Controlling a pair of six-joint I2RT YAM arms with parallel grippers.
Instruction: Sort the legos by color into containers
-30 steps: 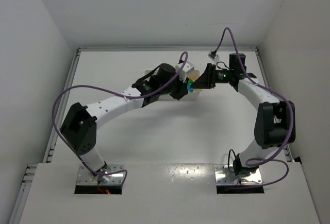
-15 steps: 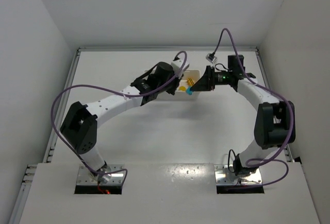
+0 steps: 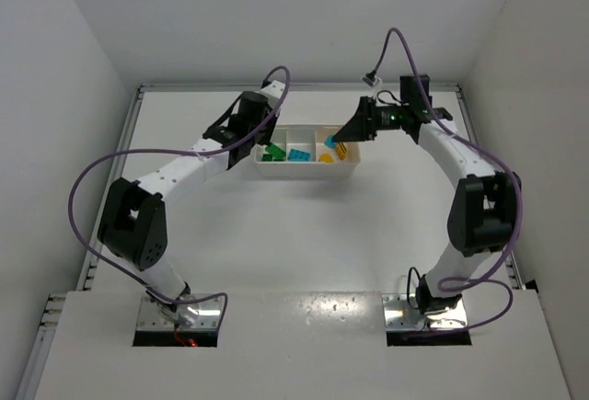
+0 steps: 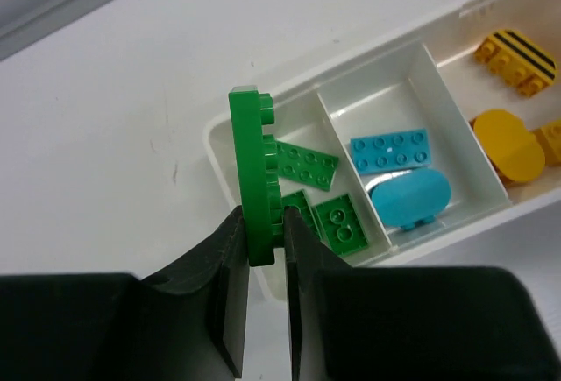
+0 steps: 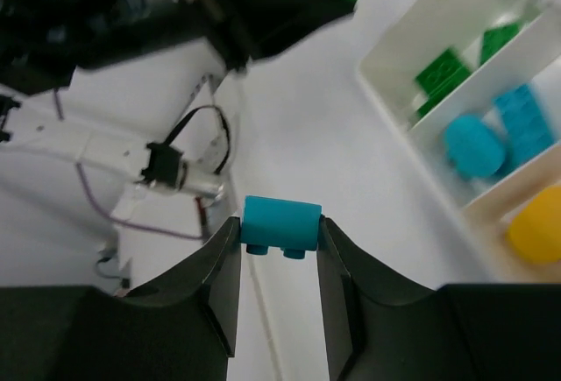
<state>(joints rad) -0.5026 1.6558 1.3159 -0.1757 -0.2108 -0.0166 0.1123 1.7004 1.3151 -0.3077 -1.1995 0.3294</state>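
Note:
The white three-compartment tray (image 3: pixel 304 172) lies at the table's far middle. Its left compartment holds green legos (image 4: pixel 307 167), the middle one cyan legos (image 4: pixel 391 151), the right one yellow-orange legos (image 4: pixel 507 143). My left gripper (image 4: pixel 263 243) is shut on a flat green lego (image 4: pixel 255 171), held on edge above the tray's left end. In the top view this gripper (image 3: pixel 260 142) is at the tray's left end. My right gripper (image 5: pixel 280 234) is shut on a small cyan lego (image 5: pixel 280 223). In the top view it (image 3: pixel 339 141) hangs over the tray's right compartment.
In the right wrist view the tray (image 5: pixel 386 79) sits at the upper right, with the left arm (image 5: pixel 175 13) dark across the top. White walls close the table in on three sides. Purple cables loop above both arms.
The two grippers, close together over the tray before, have drawn apart: the left went left and back with the green lego, the right went back with the cyan one. The tray now shows.

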